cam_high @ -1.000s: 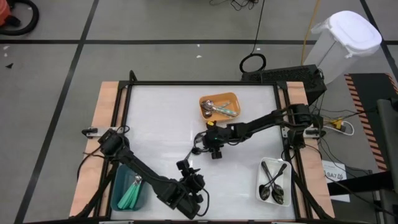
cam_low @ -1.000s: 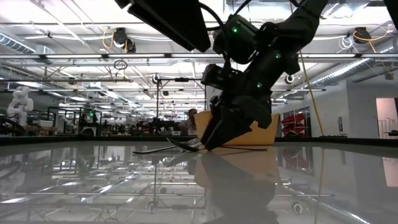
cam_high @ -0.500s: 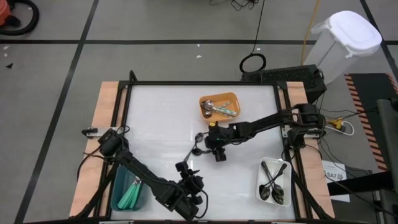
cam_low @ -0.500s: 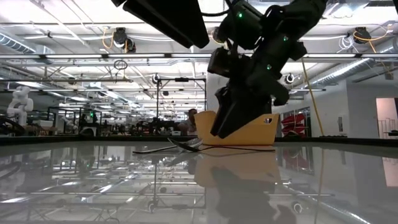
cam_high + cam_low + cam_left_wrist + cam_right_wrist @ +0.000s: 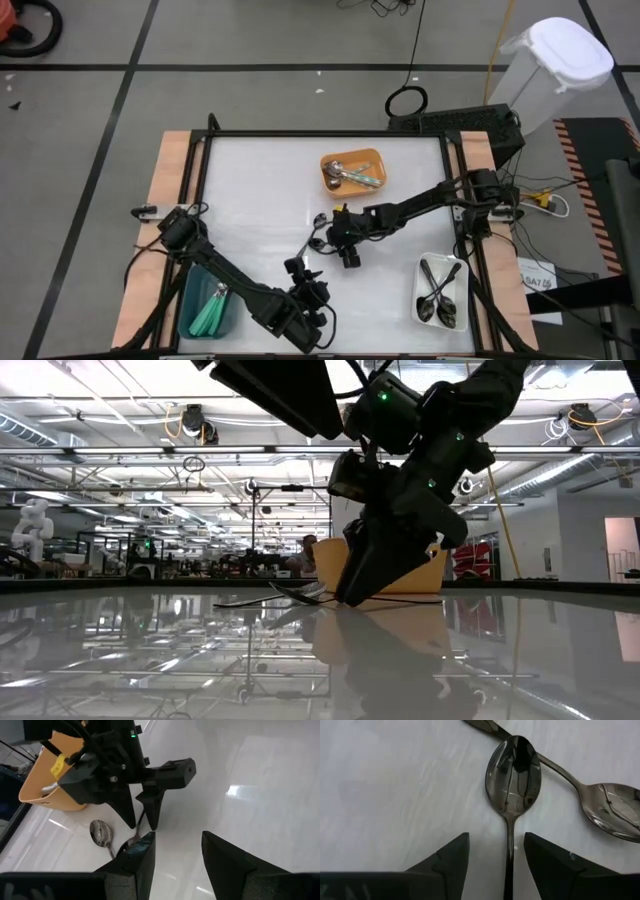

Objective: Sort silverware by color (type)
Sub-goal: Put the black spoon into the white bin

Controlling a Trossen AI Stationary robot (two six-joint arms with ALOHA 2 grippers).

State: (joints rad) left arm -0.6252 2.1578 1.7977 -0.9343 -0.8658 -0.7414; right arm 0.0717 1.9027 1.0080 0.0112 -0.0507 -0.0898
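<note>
at mid-table, the right gripper point(image 5: 495, 870) is held apart astride a black spoon point(image 5: 512, 775). the left gripper point(image 5: 177, 857) is parted nearby.

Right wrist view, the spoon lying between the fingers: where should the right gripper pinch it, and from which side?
Probably the handle. The spoon lies flat on the table, handle running between the open fingers of the right gripper. Descend from above and pinch across the thin handle, just behind the bowl. A second spoon touches the bowl, so stay clear of that end.

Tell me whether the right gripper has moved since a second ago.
Yes. The right gripper has shifted slightly away from the orange tray, toward the table's near edge.
</note>
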